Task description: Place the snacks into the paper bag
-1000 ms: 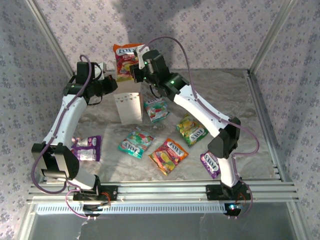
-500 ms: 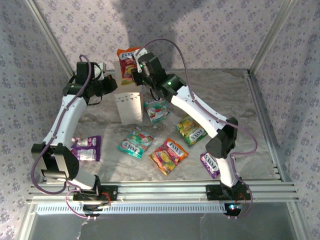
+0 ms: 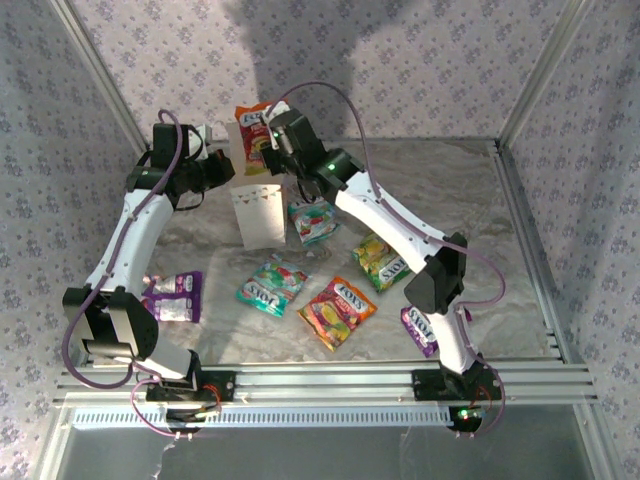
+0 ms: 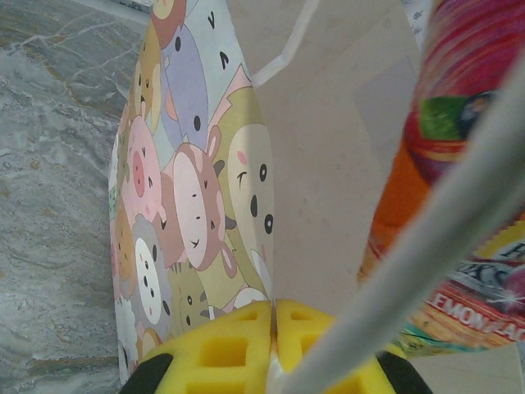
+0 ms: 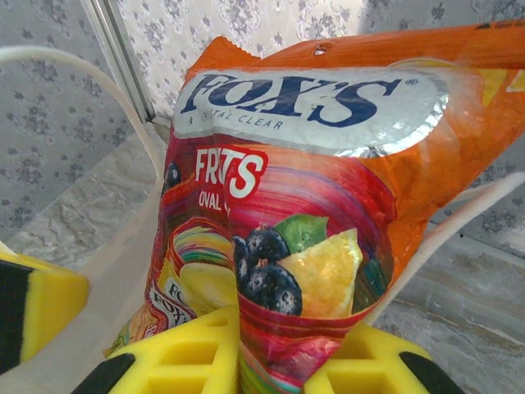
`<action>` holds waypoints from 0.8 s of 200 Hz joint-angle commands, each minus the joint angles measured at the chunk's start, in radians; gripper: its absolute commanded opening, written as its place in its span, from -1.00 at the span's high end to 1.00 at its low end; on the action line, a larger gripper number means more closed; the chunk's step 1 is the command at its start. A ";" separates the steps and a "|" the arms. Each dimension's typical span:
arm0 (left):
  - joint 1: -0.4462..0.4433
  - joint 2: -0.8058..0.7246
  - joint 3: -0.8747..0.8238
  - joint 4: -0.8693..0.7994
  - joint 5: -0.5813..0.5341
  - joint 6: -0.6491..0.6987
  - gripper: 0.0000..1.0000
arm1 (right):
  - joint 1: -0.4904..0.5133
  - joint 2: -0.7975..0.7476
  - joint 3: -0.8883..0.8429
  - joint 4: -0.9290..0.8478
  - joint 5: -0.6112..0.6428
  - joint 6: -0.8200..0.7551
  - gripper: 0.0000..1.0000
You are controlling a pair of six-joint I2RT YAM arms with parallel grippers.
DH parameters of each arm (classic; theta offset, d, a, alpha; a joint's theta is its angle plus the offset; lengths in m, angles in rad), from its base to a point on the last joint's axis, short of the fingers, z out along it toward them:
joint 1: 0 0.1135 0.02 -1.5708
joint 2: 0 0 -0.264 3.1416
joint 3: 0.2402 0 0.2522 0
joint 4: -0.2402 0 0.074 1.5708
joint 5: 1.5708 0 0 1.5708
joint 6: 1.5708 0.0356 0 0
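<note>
The white paper bag [image 3: 256, 213] stands upright at the back of the table, its cartoon print [image 4: 184, 193] close in the left wrist view. My left gripper [image 3: 226, 172] is shut on the bag's top rim [image 4: 275, 324], holding its mouth apart. My right gripper [image 3: 270, 140] is shut on the lower edge of a red-orange snack packet [image 3: 253, 128] [image 5: 299, 205], which hangs upright just above the bag's mouth. This packet [image 4: 463, 197] also shows beside the bag's inner wall. Several snacks lie on the table: teal [image 3: 312, 221] [image 3: 270, 285], red-orange [image 3: 337, 310], yellow-green [image 3: 383, 260], purple [image 3: 172, 297] [image 3: 420, 328].
A white cord handle [image 4: 426, 246] crosses in front of the left wrist camera, and another loop [image 5: 123, 90] arcs beside the held packet. Aluminium frame rails [image 3: 530, 200] and patterned walls [image 3: 430, 60] border the marble table [image 3: 450, 190].
My right gripper has moved down with the red-orange packet, bringing it closer over the bag's mouth. The left gripper and the bag have stayed put.
</note>
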 commanded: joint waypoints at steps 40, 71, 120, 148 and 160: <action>0.002 -0.032 -0.013 0.015 0.029 -0.007 0.94 | 0.020 0.006 0.043 0.001 0.059 -0.009 0.60; 0.002 -0.033 -0.018 0.015 0.028 -0.010 0.94 | 0.024 0.009 0.043 0.000 0.057 -0.011 0.60; 0.002 -0.025 -0.020 0.025 0.032 -0.012 0.94 | 0.029 0.025 0.051 -0.002 0.060 -0.014 0.60; 0.002 -0.025 -0.020 0.024 0.034 -0.012 0.94 | 0.029 0.030 0.054 -0.005 0.064 -0.011 0.59; 0.002 -0.026 -0.021 0.025 0.034 -0.012 0.94 | 0.029 0.032 0.058 -0.008 0.065 -0.011 0.59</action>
